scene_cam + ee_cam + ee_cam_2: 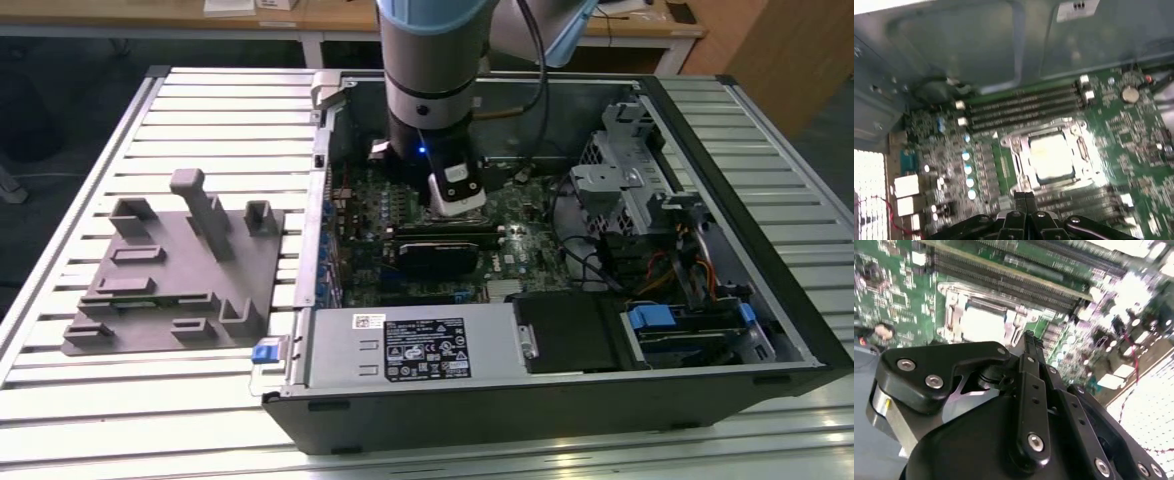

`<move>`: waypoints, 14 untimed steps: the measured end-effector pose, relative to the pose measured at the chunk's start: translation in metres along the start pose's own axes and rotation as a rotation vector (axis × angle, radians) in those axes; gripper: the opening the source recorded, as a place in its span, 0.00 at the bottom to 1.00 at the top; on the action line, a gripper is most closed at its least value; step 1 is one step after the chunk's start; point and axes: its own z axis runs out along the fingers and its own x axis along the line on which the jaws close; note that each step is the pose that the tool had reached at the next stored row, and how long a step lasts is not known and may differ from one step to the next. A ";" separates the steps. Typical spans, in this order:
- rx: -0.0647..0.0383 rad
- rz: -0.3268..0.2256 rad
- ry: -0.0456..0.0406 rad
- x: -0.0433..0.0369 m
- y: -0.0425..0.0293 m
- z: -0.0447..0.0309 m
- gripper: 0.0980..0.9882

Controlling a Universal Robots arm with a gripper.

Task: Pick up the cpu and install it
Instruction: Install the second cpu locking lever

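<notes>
Black gripper (pixel 1025 200), jaws pressed together and holding nothing, hangs above the motherboard (pixel 1134 145) inside the open computer case (pixel 747 330). Beyond its tips, the cpu (pixel 1051 156) lies flat in its socket frame (pixel 1019 150), seemingly already seated for installation.

An open computer case (pixel 561 330) lies on the slatted desk (pixel 80 400); a grey fixture plate (pixel 174 275) sits at the exterior view's left.
</notes>
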 end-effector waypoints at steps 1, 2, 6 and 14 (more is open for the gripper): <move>0.015 0.001 -0.0040 -0.0001 0.0002 0.0001 0.01; 0.028 0.002 -0.0076 -0.0003 0.0005 0.0001 0.01; 0.059 0.008 -0.0166 -0.0056 0.0024 0.0006 0.01; 0.074 0.010 -0.0200 -0.0147 0.0126 0.0043 0.01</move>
